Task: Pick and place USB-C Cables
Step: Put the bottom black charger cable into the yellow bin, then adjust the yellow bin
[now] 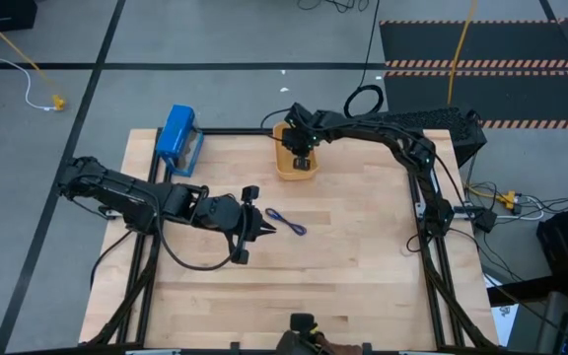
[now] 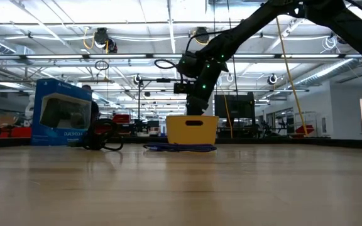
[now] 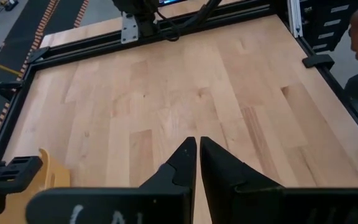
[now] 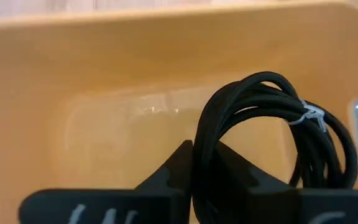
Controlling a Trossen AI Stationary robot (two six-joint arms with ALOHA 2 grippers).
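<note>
Your right hand (image 1: 305, 158) is down inside the orange tray (image 1: 286, 170) at the back of the worktop (image 1: 363, 266), fingers slightly open around a black cable (image 4: 272, 124) tied in a small bundle. Your left hand (image 1: 264, 228) waits high over the middle of the worktop, fingers pressed together and holding nothing. The blue-purple cable (image 1: 287, 222) lies on the worktop below it.

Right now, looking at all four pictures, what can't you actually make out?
- High view: inside of the orange tray, hidden under the right gripper.
- Right wrist view: the black cable is cut off by the bottom edge; whether the fingers grip it is unclear.
- Low view: the blue-purple cable is too thin to trace.
- Low view: the left gripper is not visible.
</note>
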